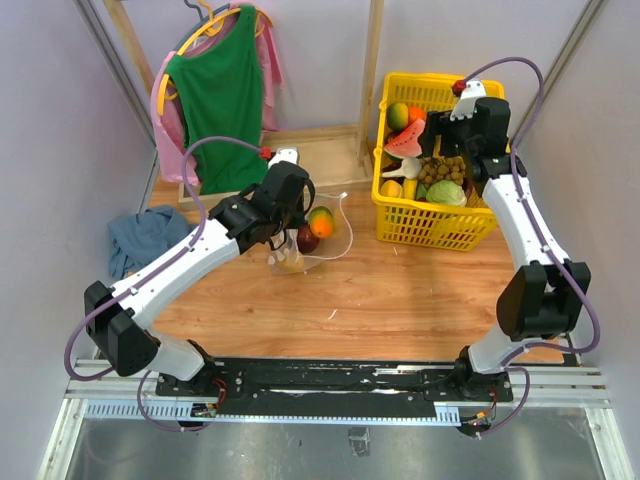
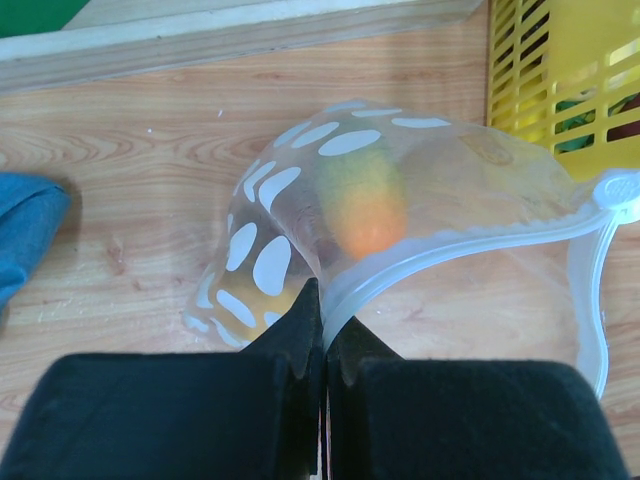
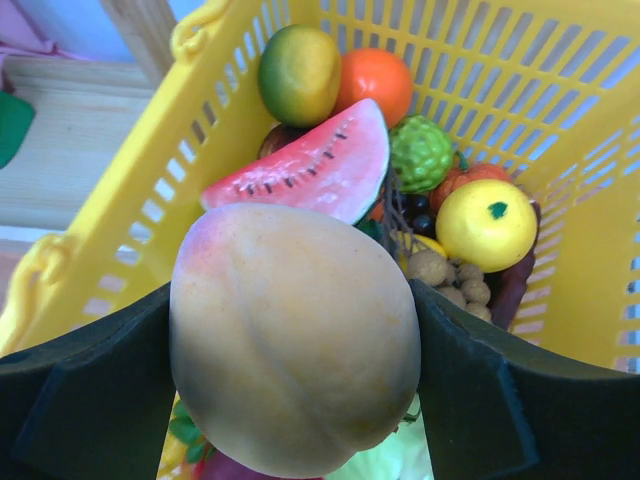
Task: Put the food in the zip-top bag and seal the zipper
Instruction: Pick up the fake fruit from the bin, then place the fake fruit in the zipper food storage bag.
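Note:
The clear zip-top bag (image 1: 325,238) with white dots lies on the wooden table left of the yellow basket (image 1: 392,228). A green-orange mango (image 1: 321,220) and a dark purple fruit (image 1: 307,239) sit inside it. My left gripper (image 2: 324,325) is shut on the bag's pale zipper strip (image 2: 450,252), holding the mouth open; the mango (image 2: 363,205) shows through the plastic. My right gripper (image 3: 295,350) is over the basket, shut on a round yellow-orange peach-like fruit (image 3: 295,345).
The basket (image 3: 90,230) holds a watermelon slice (image 3: 310,165), a mango (image 3: 298,72), an orange (image 3: 375,80), a yellow fruit (image 3: 485,222) and other toys. A blue cloth (image 1: 145,235) lies at the left. Clothes on a hanger (image 1: 215,90) hang at the back.

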Robot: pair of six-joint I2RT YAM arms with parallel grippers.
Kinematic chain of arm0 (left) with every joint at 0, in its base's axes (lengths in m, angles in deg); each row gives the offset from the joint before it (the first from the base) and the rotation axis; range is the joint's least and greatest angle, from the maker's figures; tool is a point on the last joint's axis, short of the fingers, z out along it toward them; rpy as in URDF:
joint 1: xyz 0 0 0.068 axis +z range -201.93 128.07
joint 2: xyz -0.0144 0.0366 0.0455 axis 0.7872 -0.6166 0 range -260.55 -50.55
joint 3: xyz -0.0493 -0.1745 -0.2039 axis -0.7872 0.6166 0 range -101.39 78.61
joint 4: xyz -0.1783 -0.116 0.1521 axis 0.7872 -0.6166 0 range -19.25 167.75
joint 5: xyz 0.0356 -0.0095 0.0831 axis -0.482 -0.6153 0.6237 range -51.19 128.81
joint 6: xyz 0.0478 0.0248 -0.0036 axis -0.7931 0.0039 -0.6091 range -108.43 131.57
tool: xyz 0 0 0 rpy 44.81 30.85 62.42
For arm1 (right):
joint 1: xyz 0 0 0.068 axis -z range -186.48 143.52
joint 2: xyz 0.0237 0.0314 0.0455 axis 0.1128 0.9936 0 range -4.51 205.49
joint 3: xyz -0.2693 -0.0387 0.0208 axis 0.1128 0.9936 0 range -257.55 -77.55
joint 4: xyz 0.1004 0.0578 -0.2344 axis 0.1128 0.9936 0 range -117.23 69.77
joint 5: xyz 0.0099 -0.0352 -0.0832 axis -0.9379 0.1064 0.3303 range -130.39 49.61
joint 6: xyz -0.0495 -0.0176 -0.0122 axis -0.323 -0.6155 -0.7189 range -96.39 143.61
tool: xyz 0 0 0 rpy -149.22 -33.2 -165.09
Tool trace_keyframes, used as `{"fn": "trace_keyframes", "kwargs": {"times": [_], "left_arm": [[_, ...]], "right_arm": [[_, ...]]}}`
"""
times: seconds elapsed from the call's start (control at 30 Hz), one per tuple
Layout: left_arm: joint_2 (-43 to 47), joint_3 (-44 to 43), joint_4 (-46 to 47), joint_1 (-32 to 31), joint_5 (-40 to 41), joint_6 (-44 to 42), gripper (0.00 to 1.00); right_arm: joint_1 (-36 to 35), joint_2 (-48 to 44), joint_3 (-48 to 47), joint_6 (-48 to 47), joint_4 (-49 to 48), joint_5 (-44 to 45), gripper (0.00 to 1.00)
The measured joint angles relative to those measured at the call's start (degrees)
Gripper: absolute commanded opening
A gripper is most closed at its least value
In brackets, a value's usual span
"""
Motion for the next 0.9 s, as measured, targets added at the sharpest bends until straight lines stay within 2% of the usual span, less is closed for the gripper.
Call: {"fn": "trace_keyframes", "kwargs": {"times": [0.17,0.4,0.7,0.9], "left_arm": [[0.00,0.74,0.74,0.00,-0.83,0.20,0.00],[0.00,0.76,1.18,0.00,-1.62,1.14,0.00],[0.00,0.74,1.18,0.00,-2.51,3.13,0.00],[0.02,0.76,1.31,0.00,-3.04,4.35,0.00]], "right_arm": [[-2.19,-5.51,4.55,2.29,0.72,-0.76,0.45],[-10.45,-15.47,12.11,5.77,-0.46,-2.51,0.45],[-18.75,-25.59,20.37,13.03,-9.20,-8.44,0.46],[-28.39,-28.30,26.32,14.82,-14.73,-11.50,0.47]]}}
